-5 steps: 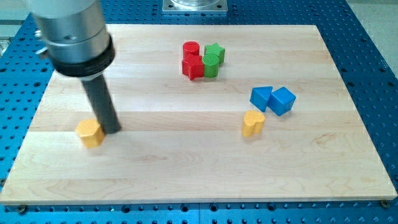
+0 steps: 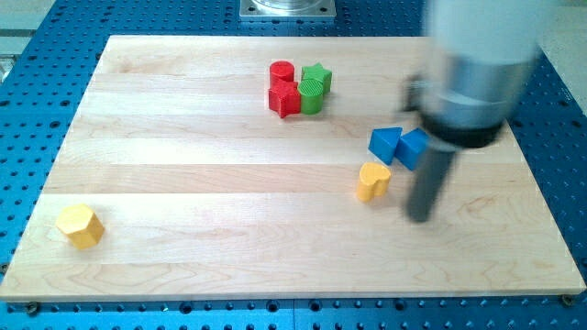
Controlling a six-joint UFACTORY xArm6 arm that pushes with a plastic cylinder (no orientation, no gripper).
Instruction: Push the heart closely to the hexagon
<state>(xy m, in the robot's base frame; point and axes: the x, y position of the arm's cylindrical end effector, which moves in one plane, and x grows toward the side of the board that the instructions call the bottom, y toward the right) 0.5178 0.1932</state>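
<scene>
The yellow heart (image 2: 372,181) lies right of the board's centre. The yellow hexagon (image 2: 79,225) lies near the bottom left corner of the board, far from the heart. My tip (image 2: 420,217) is on the board just to the right of the heart and a little below it, not touching it. The rod is motion-blurred and partly hides the blue cube (image 2: 413,148).
A blue triangle (image 2: 384,144) sits just above the heart, next to the blue cube. A red cylinder (image 2: 282,72), a red block (image 2: 284,99) and two green blocks (image 2: 314,87) are clustered near the top centre. The wooden board (image 2: 229,192) lies on a blue perforated table.
My tip has moved from beside the hexagon at the left across to the right of the heart. The hexagon has moved left and down toward the bottom left corner.
</scene>
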